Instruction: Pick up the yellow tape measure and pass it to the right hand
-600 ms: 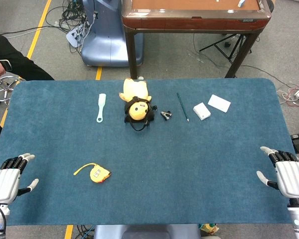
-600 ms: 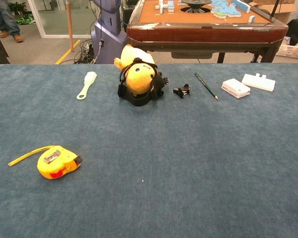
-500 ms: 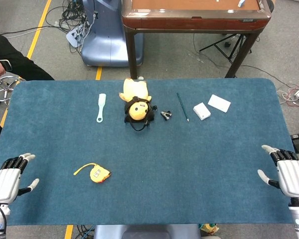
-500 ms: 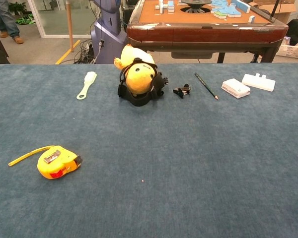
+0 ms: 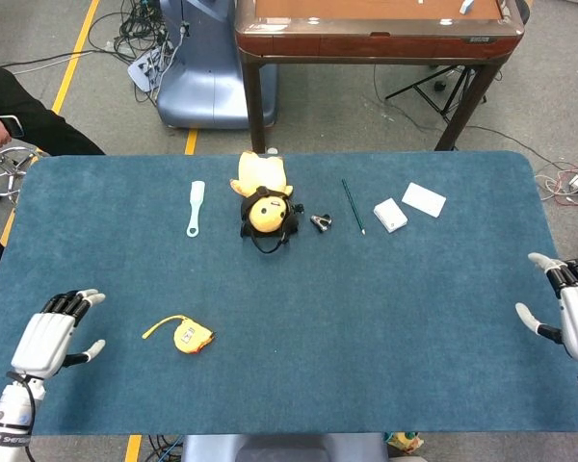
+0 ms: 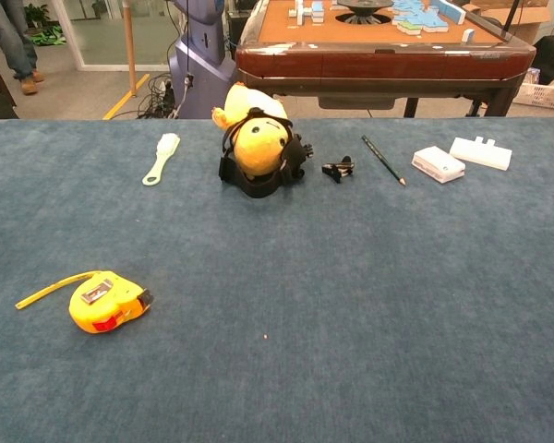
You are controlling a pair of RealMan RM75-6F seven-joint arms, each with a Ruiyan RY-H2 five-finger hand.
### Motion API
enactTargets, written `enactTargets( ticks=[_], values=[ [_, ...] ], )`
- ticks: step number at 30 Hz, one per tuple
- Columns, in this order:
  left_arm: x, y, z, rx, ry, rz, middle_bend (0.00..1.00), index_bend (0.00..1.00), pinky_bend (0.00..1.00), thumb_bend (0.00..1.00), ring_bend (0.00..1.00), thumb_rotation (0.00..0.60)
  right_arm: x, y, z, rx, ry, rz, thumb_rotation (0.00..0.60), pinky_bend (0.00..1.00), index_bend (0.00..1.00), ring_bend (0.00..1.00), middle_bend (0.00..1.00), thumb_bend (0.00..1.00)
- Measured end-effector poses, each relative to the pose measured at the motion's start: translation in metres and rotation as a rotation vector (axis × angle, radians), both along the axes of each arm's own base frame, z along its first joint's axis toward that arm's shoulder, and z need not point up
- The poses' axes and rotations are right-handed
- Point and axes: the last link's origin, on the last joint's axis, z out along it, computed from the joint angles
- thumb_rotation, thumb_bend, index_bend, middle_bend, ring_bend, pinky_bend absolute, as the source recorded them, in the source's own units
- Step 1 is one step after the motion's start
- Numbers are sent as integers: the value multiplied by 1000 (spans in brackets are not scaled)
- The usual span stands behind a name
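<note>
The yellow tape measure (image 5: 191,336) lies on the blue table at the front left, a short strip of tape sticking out to its left; the chest view shows the tape measure (image 6: 108,302) with a red patch on its side. My left hand (image 5: 50,341) hovers over the table's left front corner, open with fingers spread, well left of the tape measure and not touching it. At the table's right edge my right hand (image 5: 576,316) is open and empty, far from the tape measure. Neither hand shows in the chest view.
A yellow plush toy (image 5: 264,201) with a black strap lies at the back middle. Beside it are a pale green brush (image 5: 195,207), a small black clip (image 5: 321,222), a green pencil (image 5: 353,206) and two white blocks (image 5: 390,215) (image 5: 424,199). A wooden table (image 5: 371,29) stands behind.
My left hand has moved to the right, toward the tape measure. My right hand has drifted right and slightly up, toward the table's edge. The tape measure has not moved.
</note>
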Motion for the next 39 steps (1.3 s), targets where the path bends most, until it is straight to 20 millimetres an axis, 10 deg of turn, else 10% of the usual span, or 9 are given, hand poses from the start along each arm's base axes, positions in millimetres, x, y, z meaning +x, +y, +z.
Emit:
enactTargets(
  ticks=[21,39],
  values=[
    [57,56,-88,-420,152,-205,120,159,143,201,108,600,-5,3,-3,25,-4,-33,600,291,237,310,340,299],
    [56,59,-104,-470,196,-249,128,202,143,201,121,600,-8,11,-4,26,-7,-53,600,291,237,310,340,298]
  ],
)
